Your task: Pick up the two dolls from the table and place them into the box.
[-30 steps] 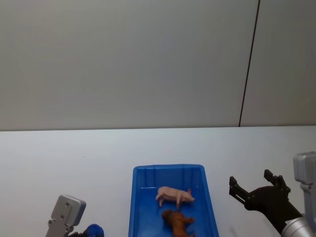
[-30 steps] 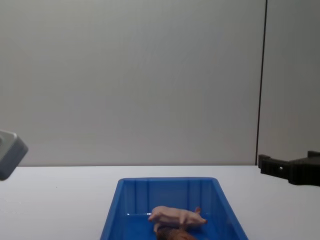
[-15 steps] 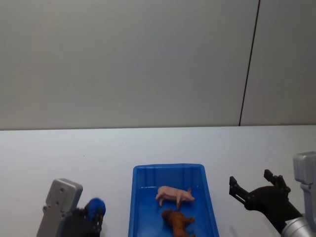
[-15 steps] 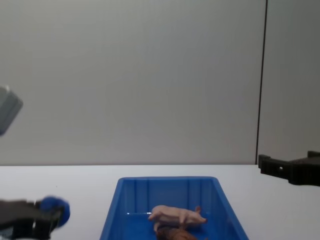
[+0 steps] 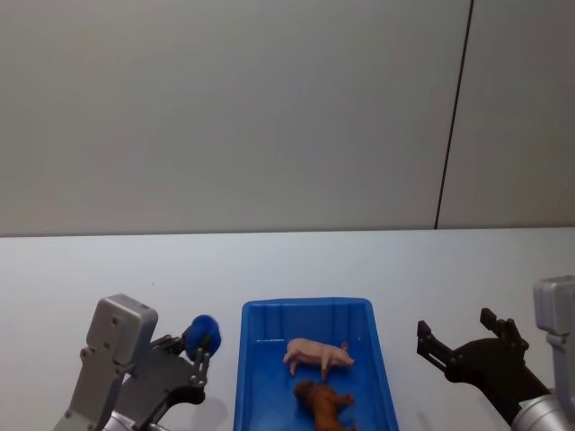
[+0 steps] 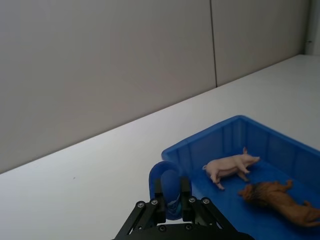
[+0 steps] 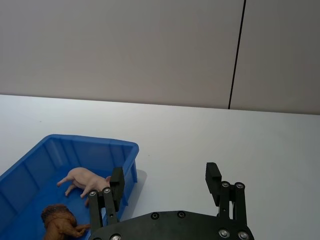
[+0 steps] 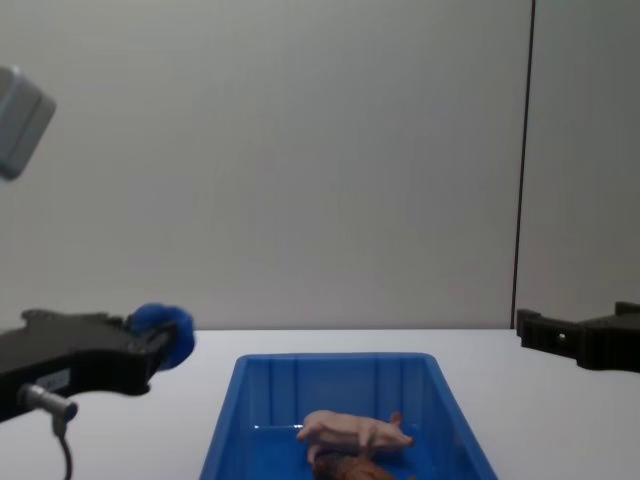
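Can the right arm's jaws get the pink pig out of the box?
Probably yes. The right gripper is open and empty beside the blue box, and nothing covers the pig. The brown toy lies close by, though.

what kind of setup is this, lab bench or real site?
Most likely a lab or test bench, not a real site. A bare white table stands against plain grey wall panels, and the things on it are a blue box holding a toy pig and a brown toy.
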